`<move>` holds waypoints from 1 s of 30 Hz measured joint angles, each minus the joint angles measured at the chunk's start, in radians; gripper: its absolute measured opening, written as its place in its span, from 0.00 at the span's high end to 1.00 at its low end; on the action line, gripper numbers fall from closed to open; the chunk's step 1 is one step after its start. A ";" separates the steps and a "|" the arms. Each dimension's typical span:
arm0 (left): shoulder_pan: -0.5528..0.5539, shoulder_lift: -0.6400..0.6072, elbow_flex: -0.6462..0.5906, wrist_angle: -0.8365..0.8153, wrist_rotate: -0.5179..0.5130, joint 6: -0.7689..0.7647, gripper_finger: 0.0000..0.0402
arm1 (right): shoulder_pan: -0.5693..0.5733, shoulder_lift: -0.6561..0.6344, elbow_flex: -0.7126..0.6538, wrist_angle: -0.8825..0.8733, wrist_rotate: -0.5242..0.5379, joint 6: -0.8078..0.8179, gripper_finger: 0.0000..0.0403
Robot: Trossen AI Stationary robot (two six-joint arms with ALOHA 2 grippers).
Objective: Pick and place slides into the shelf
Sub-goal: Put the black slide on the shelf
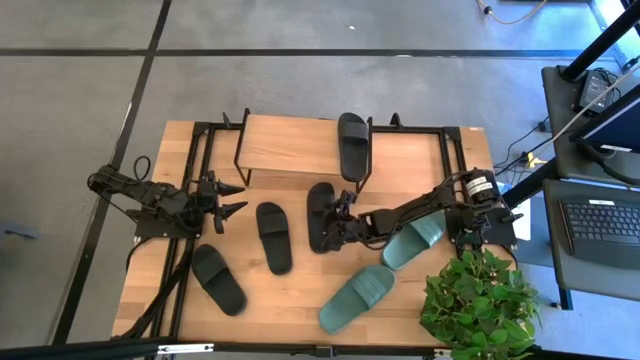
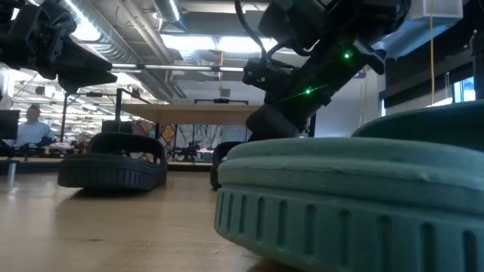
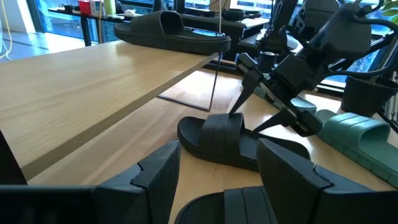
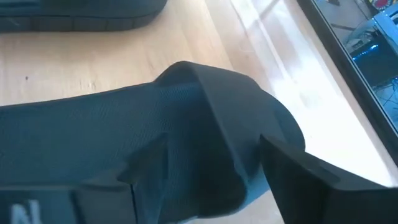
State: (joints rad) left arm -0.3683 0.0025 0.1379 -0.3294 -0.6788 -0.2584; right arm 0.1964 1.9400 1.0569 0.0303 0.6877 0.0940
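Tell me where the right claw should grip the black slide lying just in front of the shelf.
Probably the wide strap of the matte black rubber slide, coming from above. It lies flat, sole down, strap arching upward, and the right claw is open over it. The left claw waits open.

- The shelf (image 1: 295, 142), seen upper centre, bears one black slide (image 1: 353, 143).
- Three black slides (image 1: 273, 236) and two green slides (image 1: 358, 298) are carried by the surface (image 1: 290, 310).
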 joint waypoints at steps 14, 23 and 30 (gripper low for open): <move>0.000 0.000 0.000 0.000 0.000 0.000 0.49 | -0.041 0.000 -0.001 0.000 0.000 0.010 0.60; 0.000 0.000 0.000 0.000 0.000 0.000 0.49 | -0.027 0.000 -0.001 0.003 0.003 0.008 0.86; 0.000 0.000 0.000 0.000 0.000 0.000 0.49 | -0.009 -0.002 0.021 -0.014 -0.012 0.009 0.95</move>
State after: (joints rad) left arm -0.3687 0.0025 0.1379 -0.3294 -0.6788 -0.2584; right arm 0.1877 1.9381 1.0775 0.0166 0.6761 0.1034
